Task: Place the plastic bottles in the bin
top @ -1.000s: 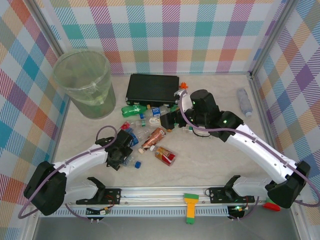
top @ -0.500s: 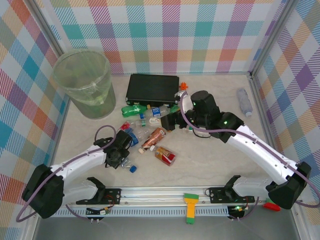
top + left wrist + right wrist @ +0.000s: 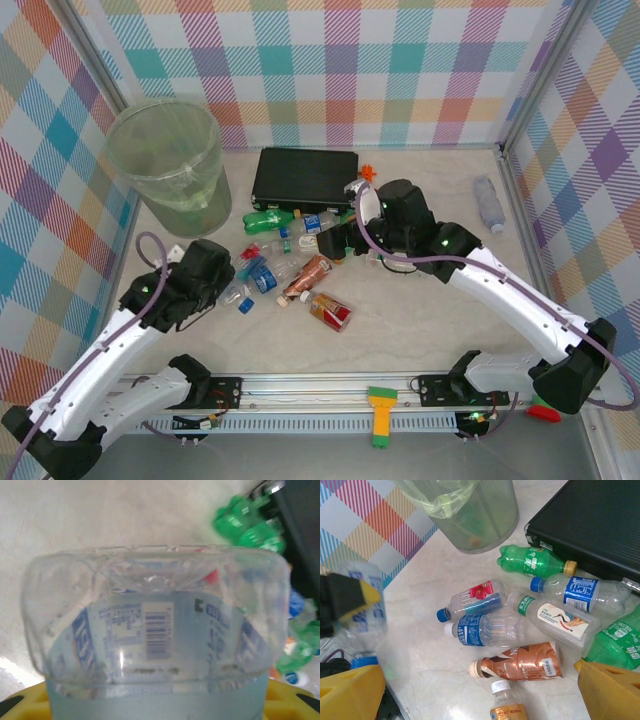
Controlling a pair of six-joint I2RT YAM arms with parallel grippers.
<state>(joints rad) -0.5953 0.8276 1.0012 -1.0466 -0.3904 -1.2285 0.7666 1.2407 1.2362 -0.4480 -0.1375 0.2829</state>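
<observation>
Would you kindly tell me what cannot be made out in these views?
1. Held bottle: left wrist view, neck end cut off by the bottom edge; right wrist view, blurred.
2. Green bottle: left wrist view, blurred, label unreadable.
3. Bin: right wrist view, rim cut off by the top edge.
4. Orange-label bottle: right wrist view, body cut off by the bottom edge.

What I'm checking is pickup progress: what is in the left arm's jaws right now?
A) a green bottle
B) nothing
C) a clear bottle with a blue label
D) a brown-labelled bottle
C: the left wrist view shows a clear bottle with a blue label clamped close up in the left jaws, off the table.
</observation>
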